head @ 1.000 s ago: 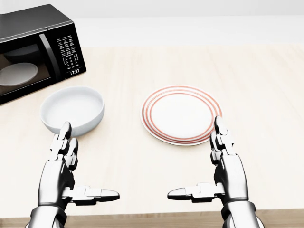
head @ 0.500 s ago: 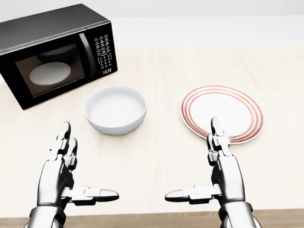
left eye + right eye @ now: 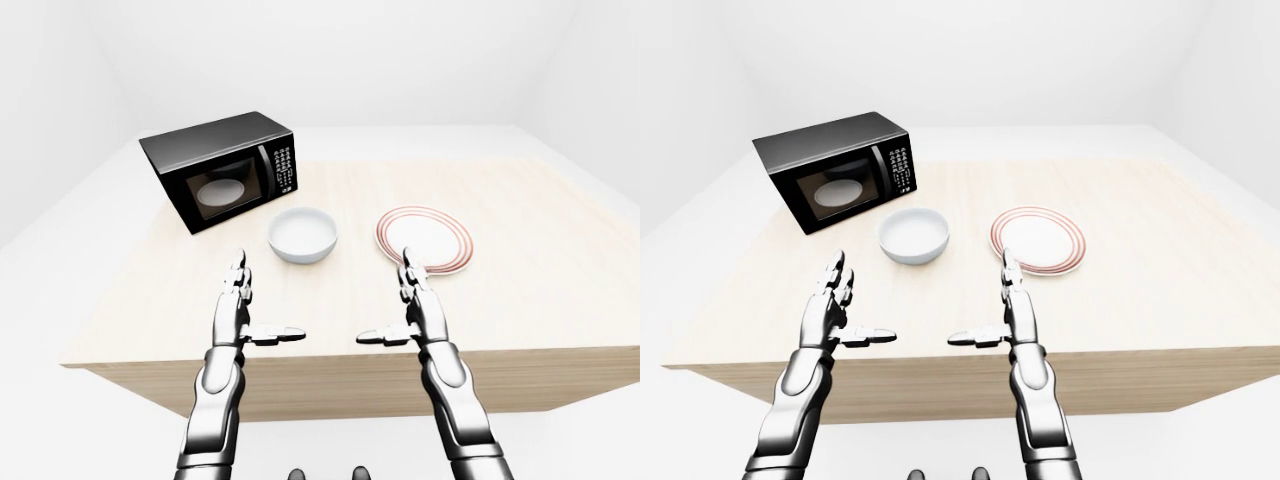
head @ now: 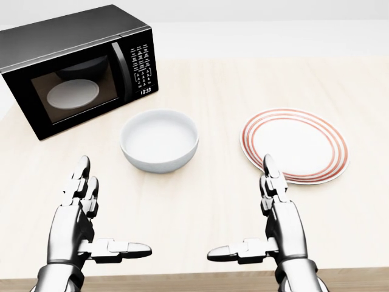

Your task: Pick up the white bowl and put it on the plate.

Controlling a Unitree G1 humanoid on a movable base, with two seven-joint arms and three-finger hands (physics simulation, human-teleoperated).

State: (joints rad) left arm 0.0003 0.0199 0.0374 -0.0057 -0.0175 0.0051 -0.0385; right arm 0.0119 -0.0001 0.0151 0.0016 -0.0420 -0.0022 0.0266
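Camera shifts left since the earlier frame; bowl (image 4: 159, 140) and plate (image 4: 295, 146) slide right in view. Bowl sits on the table (image 4: 219, 194), at 9 o'clock of the plate, untouched. Left hand (image 4: 85, 226) and right hand (image 4: 270, 228) hover, fingers spread, empty. Best approach: reach to the bowl's rim, close gently.

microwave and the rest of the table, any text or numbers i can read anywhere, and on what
"13:33": clock display at the foot of the control panel on the microwave, head view; the digits are small, so this reading is not certain.
Keypad buttons above that display: white markings, too small to read.
White bowl and plate: no text; the plate bears only red rings.
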